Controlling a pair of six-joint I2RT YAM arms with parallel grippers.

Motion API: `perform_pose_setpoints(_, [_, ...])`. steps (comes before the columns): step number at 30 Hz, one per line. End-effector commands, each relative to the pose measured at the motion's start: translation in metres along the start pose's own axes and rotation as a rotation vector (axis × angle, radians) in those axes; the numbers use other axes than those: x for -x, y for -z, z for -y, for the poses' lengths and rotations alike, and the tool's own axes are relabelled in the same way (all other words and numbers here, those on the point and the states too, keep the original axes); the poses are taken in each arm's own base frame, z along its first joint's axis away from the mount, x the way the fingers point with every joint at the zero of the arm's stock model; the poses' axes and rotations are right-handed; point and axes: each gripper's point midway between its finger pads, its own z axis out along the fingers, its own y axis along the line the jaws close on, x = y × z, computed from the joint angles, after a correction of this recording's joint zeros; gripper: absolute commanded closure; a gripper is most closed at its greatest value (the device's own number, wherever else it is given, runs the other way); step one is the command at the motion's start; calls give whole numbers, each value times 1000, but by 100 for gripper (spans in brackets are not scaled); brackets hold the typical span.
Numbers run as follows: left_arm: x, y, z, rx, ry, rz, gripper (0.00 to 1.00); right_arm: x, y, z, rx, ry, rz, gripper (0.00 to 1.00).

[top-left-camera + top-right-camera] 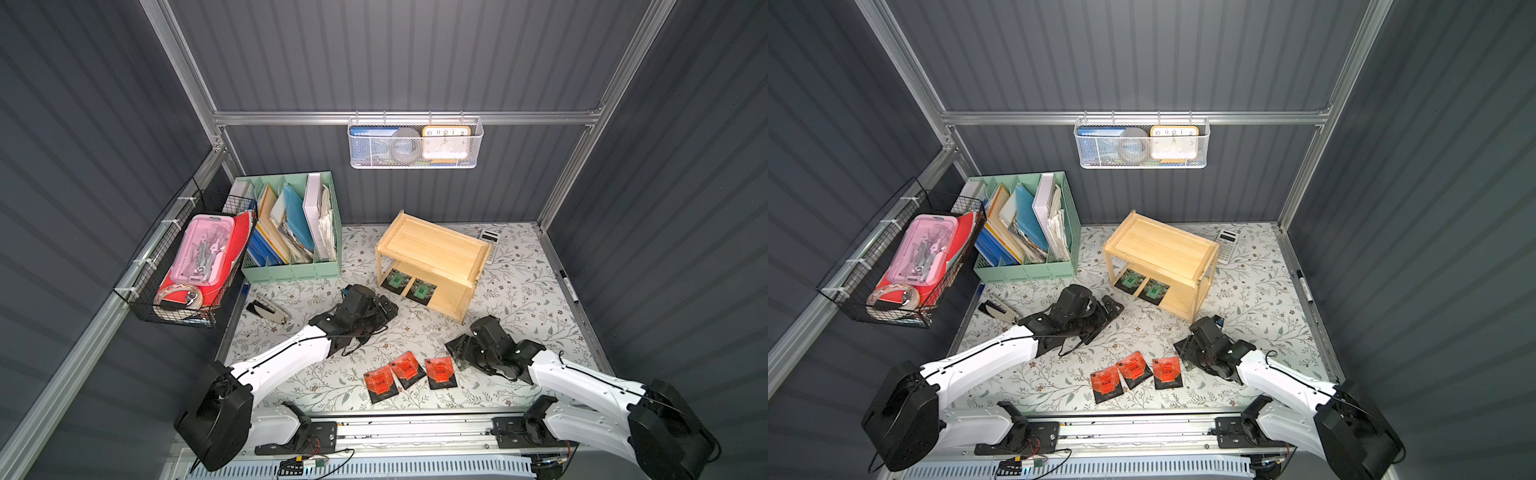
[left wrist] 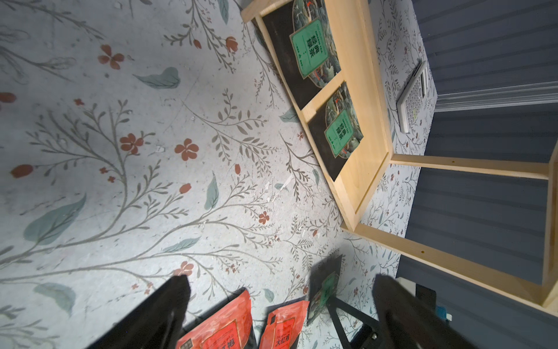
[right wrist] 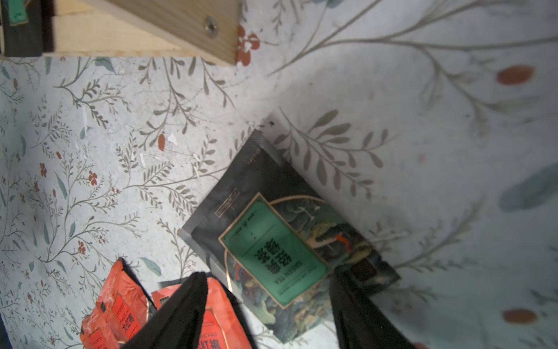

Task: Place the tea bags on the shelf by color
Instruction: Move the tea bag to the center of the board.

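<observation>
The light wooden shelf (image 1: 432, 249) (image 1: 1160, 245) stands at the back middle of the table. Two green-labelled tea bags (image 1: 396, 280) (image 1: 422, 289) lie side by side on its lower board (image 2: 362, 151). Three red-labelled tea bags (image 1: 379, 384) (image 1: 406, 369) (image 1: 440, 371) lie in a row near the table's front edge. My right gripper (image 1: 455, 349) (image 3: 271, 278), just right of that row, is shut across the width of a third green tea bag (image 3: 271, 250), which is tilted up off the table (image 2: 324, 290). My left gripper (image 1: 388, 309) (image 2: 282, 281) hangs open and empty in front of the shelf's left end.
A mint-green file organizer (image 1: 291, 232) stands at the back left, and a black wire basket (image 1: 187, 270) hangs on the left wall. A stapler (image 1: 270, 309) lies near them. A calculator (image 1: 490, 241) lies behind the shelf, a marker (image 1: 567, 286) at the right edge. A white mesh basket (image 1: 415, 143) hangs on the back wall.
</observation>
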Motion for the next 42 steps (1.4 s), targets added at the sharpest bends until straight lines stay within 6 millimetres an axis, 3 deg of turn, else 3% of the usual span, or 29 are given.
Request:
perform_pose_setpoints(1, [-3,6,-9,26,0,2,0,-4,-7,-9,14,55,-48,30])
perform_pose_setpoints(16, [-4,18,-18,31,16,20,0,0,-44,-76,117,226,-194,31])
perform_pose_setpoints(22, [-5,25,-22,30,29,33,0,0,-50,-79,112,219,-190,32])
perform_pose_setpoints(29, [-5,26,-25,27,36,37,0,5,-40,-69,88,193,-138,32])
perform_pose_setpoints(42, [-9,15,-24,26,37,3,0,0,-6,-88,177,348,-51,32])
